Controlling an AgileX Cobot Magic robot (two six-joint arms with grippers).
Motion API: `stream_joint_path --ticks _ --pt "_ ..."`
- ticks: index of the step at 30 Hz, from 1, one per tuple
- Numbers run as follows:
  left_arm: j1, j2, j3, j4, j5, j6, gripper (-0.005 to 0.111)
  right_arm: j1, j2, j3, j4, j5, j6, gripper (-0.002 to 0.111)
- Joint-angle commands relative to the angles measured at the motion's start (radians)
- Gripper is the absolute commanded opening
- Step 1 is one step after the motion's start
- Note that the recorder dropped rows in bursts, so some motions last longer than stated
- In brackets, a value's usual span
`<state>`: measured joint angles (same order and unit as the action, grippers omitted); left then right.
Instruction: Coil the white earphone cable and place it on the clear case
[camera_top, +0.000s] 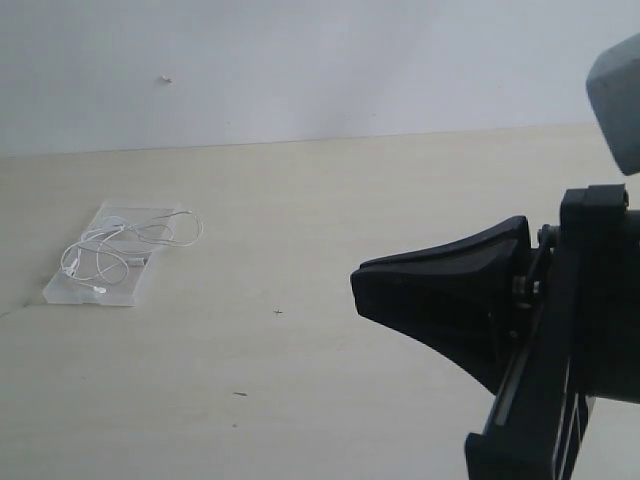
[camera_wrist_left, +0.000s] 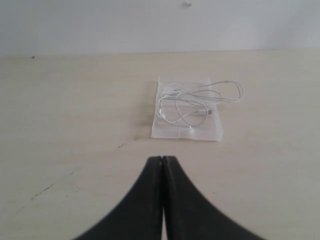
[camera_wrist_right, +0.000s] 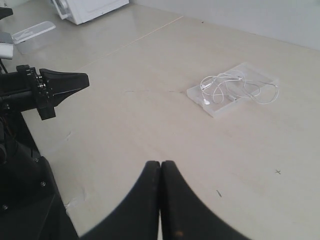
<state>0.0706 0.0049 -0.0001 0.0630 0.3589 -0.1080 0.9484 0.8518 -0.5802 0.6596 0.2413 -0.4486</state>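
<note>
Loosely looped white earphone cable (camera_wrist_left: 192, 102) atop clear case (camera_wrist_left: 167, 131)

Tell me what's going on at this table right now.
Nothing is being handled at this moment. The white earphone cable lies in a loose coil on the clear case, with one loop hanging past the case's edge onto the table. The left claw and the right claw are both shut, empty, and well clear of the case.
</note>
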Motion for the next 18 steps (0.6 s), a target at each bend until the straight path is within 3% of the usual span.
stream_joint_path --ticks 1,12,18 --pt "0.003 -0.005 0.000 0.003 -0.004 -0.002 0.000 -0.005 -0.005 0.004 -0.001 -0.005 0.004 0.000" --pt "0.003 -0.005 0.000 0.003 -0.004 -0.002 0.000 -0.007 -0.021 0.004 -0.008 -0.005 0.004 0.000" --pt "0.003 -0.005 0.000 0.003 -0.004 -0.002 0.000 -0.083 -0.180 0.004 -0.008 -0.003 -0.021 0.000"
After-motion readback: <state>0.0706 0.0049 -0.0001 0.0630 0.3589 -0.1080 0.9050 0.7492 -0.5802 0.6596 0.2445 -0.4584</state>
